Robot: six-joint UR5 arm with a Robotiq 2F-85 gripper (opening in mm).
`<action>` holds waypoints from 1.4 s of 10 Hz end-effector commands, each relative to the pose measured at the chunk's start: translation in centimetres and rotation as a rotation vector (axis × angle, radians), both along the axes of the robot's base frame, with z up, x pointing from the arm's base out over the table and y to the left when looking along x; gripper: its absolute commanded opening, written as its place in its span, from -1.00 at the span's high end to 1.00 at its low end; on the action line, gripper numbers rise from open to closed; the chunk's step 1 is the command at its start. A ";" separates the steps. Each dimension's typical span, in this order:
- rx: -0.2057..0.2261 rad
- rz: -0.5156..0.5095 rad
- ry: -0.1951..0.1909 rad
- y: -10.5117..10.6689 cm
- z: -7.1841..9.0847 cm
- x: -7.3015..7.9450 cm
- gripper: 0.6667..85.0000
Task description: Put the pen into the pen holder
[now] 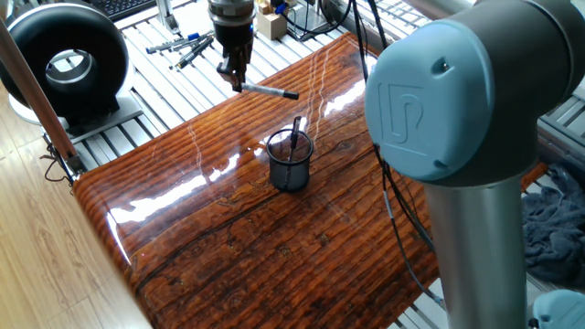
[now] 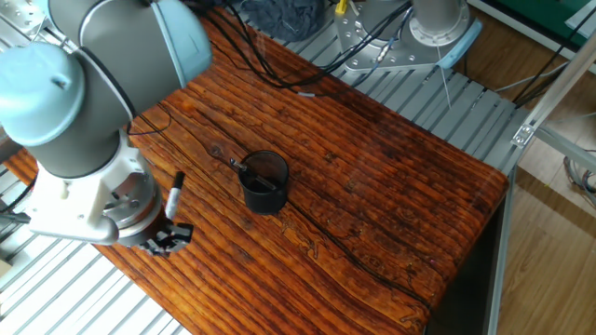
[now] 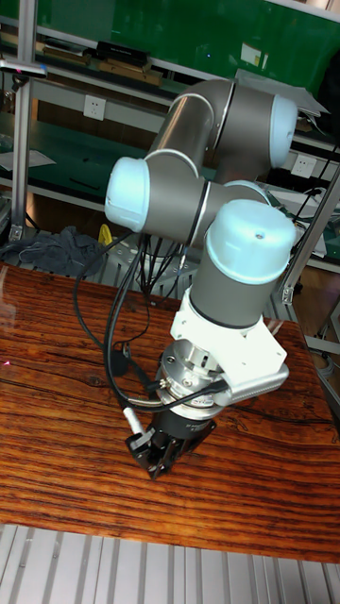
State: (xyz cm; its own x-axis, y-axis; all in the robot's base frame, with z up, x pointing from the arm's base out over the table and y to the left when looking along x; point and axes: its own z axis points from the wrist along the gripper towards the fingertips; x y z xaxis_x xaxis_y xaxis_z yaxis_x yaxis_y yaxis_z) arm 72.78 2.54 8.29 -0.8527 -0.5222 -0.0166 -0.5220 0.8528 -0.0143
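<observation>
My gripper (image 1: 235,80) is shut on one end of the pen (image 1: 270,91), a slim pen with black ends and a pale barrel that sticks out sideways, roughly level, over the far edge of the wooden table (image 1: 228,256). In the other fixed view the gripper (image 2: 164,241) is low at the table's left edge, and the pen (image 2: 174,196) slants up from it. The tall view has the gripper (image 3: 156,455) close above the wood with the pen (image 3: 135,419) at its side. The pen holder (image 1: 291,163), a dark mesh cup (image 2: 264,182), stands mid-table with a thin dark pen inside.
A black ring-shaped device (image 1: 64,59) and loose markers (image 1: 183,44) sit on the slatted metal bench behind the table. Black cables (image 1: 388,215) trail over the table's right side. A grey cloth (image 1: 548,228) lies off the right edge. The arm's big blue-capped joint (image 1: 457,100) blocks the right foreground.
</observation>
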 end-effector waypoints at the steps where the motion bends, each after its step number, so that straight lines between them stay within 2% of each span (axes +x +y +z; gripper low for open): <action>1: -0.018 0.040 -0.080 -0.6 0.3 2.1 0.98; 2: -0.014 0.039 -0.108 -0.5 0.4 2.8 0.98; 4: -0.001 0.028 -0.120 -0.1 0.4 3.1 0.98; 5: -0.004 0.026 -0.107 -0.2 0.4 2.8 0.98; 6: -0.008 0.032 -0.077 -0.3 0.3 2.0 0.98; 7: -0.014 0.032 -0.047 -0.5 1.2 1.1 0.98; 9: 0.003 -0.012 0.008 0.4 4.8 -0.8 0.98; 11: 0.099 -0.075 0.037 3.2 7.9 -1.2 0.98; 13: 0.201 -0.121 0.000 5.6 9.3 -0.2 0.98; 14: 0.250 -0.150 -0.039 6.8 9.9 0.9 0.98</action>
State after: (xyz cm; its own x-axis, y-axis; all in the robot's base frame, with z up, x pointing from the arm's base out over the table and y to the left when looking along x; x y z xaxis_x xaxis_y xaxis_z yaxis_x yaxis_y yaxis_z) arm 72.76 6.29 15.62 -0.8932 -0.4419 -0.0833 -0.4485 0.8888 0.0941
